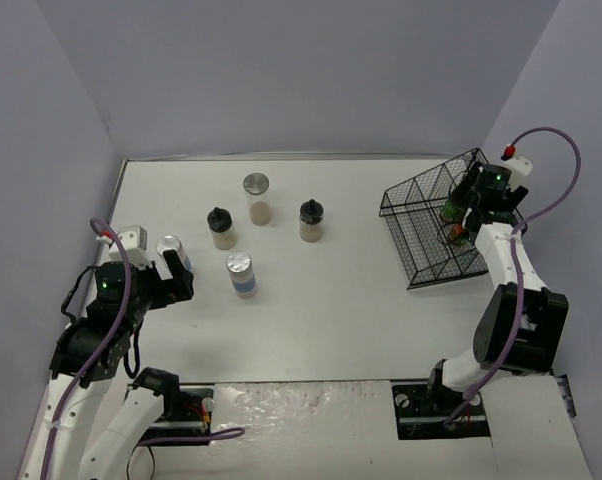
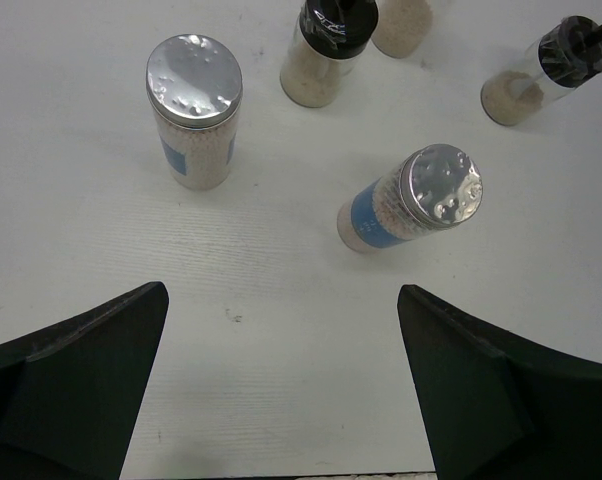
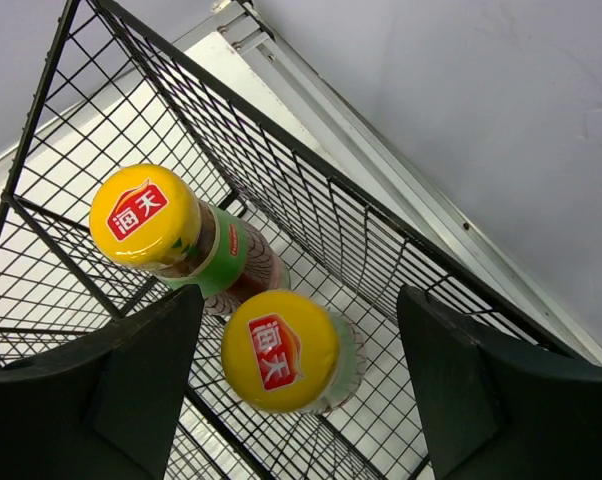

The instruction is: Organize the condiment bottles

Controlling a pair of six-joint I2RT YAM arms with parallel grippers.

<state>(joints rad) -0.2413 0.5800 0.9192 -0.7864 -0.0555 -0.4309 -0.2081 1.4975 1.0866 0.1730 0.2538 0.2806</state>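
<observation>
Two dark sauce bottles with yellow caps stand in the black wire basket (image 1: 421, 215): one (image 3: 166, 225) further in, one (image 3: 281, 350) between the fingers of my right gripper (image 3: 301, 385), which is open above the basket (image 1: 468, 207) with gaps either side of the cap. On the table stand two black-lidded beige jars (image 1: 221, 227) (image 1: 311, 220) and three silver-lidded shakers (image 1: 256, 197) (image 1: 241, 273) (image 1: 170, 249). My left gripper (image 2: 281, 385) is open and empty, high over the table (image 1: 179, 276), with two shakers (image 2: 193, 95) (image 2: 421, 200) just ahead of it.
The basket (image 3: 311, 190) sits tilted at the far right of the white table (image 1: 331, 320), close to the grey side wall. Grey walls enclose the table on the left, back and right.
</observation>
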